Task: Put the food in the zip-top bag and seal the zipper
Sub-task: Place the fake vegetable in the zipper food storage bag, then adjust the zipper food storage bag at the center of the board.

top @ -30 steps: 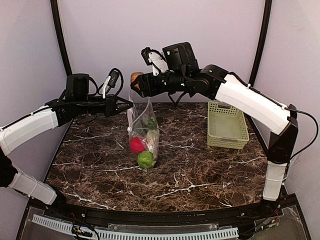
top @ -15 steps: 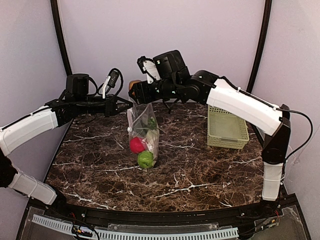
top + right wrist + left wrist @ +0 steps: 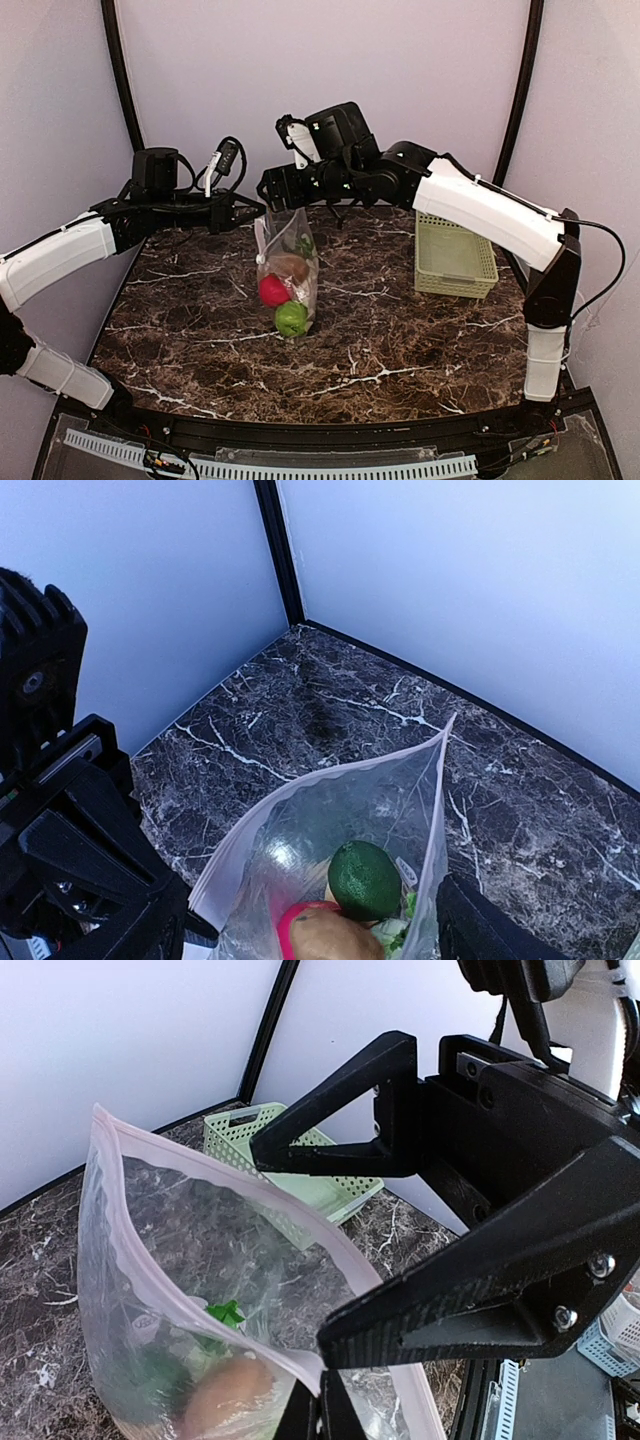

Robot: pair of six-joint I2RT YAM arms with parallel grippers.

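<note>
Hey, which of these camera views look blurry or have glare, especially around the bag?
Top external: even light, sharp throughout, little shine on the zip-top bag. Left wrist: the brown piece inside is smeared and soft, while the basket behind stays crisp. Right wrist: a white glare patch on the bag's film.

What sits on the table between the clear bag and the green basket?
Nothing: only bare marble tabletop separates the zip-top bag and the basket, clearest in the top view.
</note>
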